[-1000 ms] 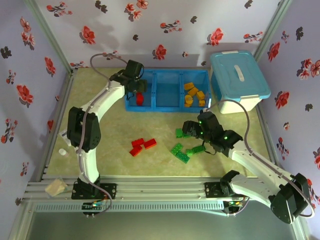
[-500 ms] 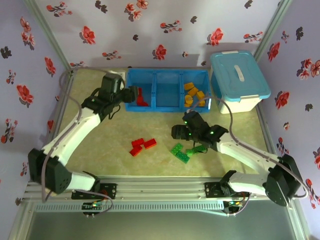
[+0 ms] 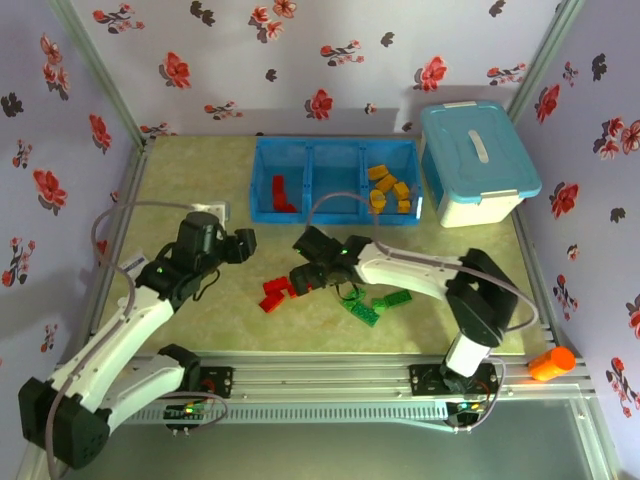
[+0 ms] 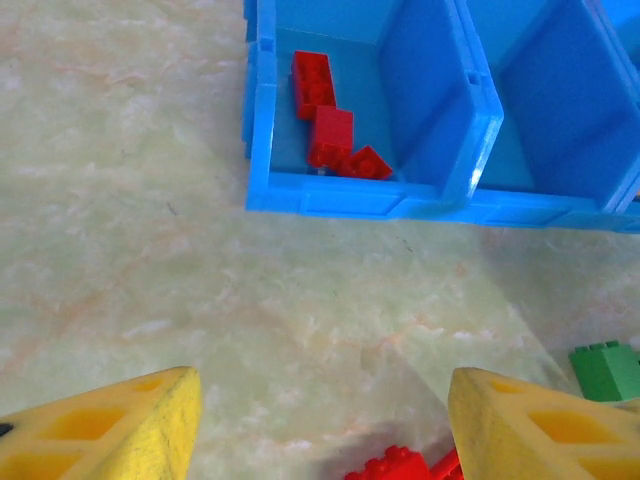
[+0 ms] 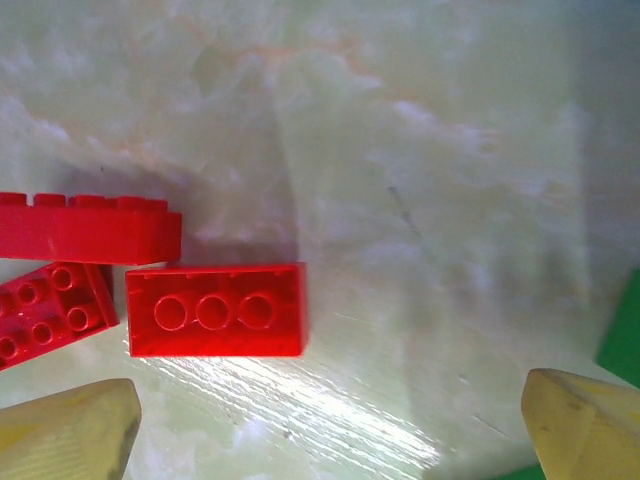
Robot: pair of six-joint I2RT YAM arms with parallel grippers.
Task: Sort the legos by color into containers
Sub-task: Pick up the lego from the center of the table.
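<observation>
The low blue tray (image 3: 335, 212) stands at the back, with red legos (image 3: 283, 194) in its left compartment and orange-yellow legos (image 3: 388, 189) in its right one. Loose red legos (image 3: 275, 292) and green legos (image 3: 368, 305) lie on the table in front. My left gripper (image 3: 243, 243) is open and empty, hovering left of the loose red pile; its wrist view shows the tray's red bricks (image 4: 325, 115) ahead. My right gripper (image 3: 302, 277) is open just above the red pile, where an upside-down red brick (image 5: 215, 310) lies left of centre between its fingers (image 5: 65, 435).
A taller light-blue lidded tub (image 3: 478, 160) stands right of the tray. An orange object (image 3: 550, 362) sits by the frame at the near right. A green brick (image 4: 605, 370) lies right of my left gripper. Bare table spreads between the tray and the loose bricks.
My left gripper pulled back from the tray's left compartment toward the near left, leaving a red brick there. My right gripper swung left from the green bricks to over the red pile.
</observation>
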